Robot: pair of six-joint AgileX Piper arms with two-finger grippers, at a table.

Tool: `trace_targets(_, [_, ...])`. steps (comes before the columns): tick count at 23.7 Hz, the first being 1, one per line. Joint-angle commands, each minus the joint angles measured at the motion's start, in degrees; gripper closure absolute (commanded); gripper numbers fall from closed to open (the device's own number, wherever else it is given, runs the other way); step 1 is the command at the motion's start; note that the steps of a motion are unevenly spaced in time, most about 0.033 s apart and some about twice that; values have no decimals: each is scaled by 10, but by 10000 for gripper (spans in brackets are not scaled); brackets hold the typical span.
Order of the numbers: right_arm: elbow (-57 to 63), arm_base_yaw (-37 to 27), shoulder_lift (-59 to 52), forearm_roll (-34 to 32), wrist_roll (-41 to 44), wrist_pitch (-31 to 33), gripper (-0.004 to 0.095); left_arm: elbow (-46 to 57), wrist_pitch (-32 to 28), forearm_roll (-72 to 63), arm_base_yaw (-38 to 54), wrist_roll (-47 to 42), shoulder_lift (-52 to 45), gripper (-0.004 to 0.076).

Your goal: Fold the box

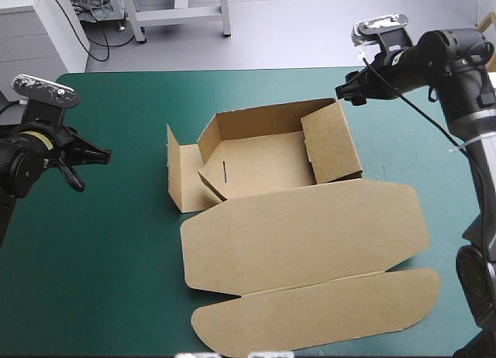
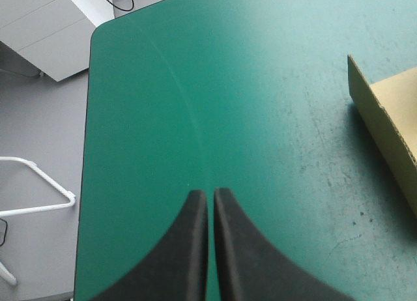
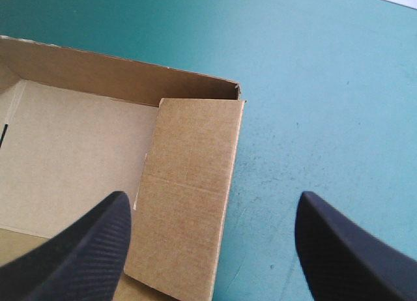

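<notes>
The box (image 1: pixel 263 168) sits near the middle of the table (image 1: pixel 116 296), a little toward the far edge, and is partly formed. Its far wall (image 1: pixel 263 118) stands up. The right side wall (image 1: pixel 332 145) is raised too, though it looks loose rather than tucked down. On the left, the side flaps (image 1: pixel 184 176) are up but splayed outward, with one corner tab lying in over the floor. From the high view it is hard to say whether anything there is locked; probably not. The lid (image 1: pixel 306 234) lies flat on the table toward the near edge, with its tuck flap (image 1: pixel 318 311) flat beyond it.

I judge the task roughly half done. The walls are raised, but the side walls are not yet folded over and pressed home to make a firm open tray with the lid flat.

The left arm's fingers (image 2: pixel 195 249) are together in a pointed arch. They are held over bare table near the left edge, well apart from the box, and only an edge of the box's left flap shows off to one side ahead of them.

The right arm's fingers (image 3: pixel 85 249) stand wide apart and hold nothing. They are above the box's far right corner. The right side wall lies ahead of them, partly in the gap and nearer one finger, and they do not touch it as far as can be seen.
</notes>
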Motion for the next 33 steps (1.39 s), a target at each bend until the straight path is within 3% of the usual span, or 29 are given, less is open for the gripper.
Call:
trace_targets(1, [-18,-2,-45,-2,2,-20,251,-16,-42,2,0,-3,-13,708])
trace_targets(6, [-18,-2,-29,-11,2,-20,251,-16,-42,2,0,-2,-13,708])
trace_targets(18, [-18,-2,176,26,8,-20,251,-16,-42,2,0,-2,-13,708])
trace_targets(25, [-18,-2,216,36,8,-20,265,-16,-38,2,0,-2,-13,708])
trace_targets(29, [-18,-2,225,36,6,-20,345,-16,-38,2,0,-2,-13,708])
trace_targets(33, [-18,-2,226,36,6,-20,539,-16,-38,2,0,-2,-13,708])
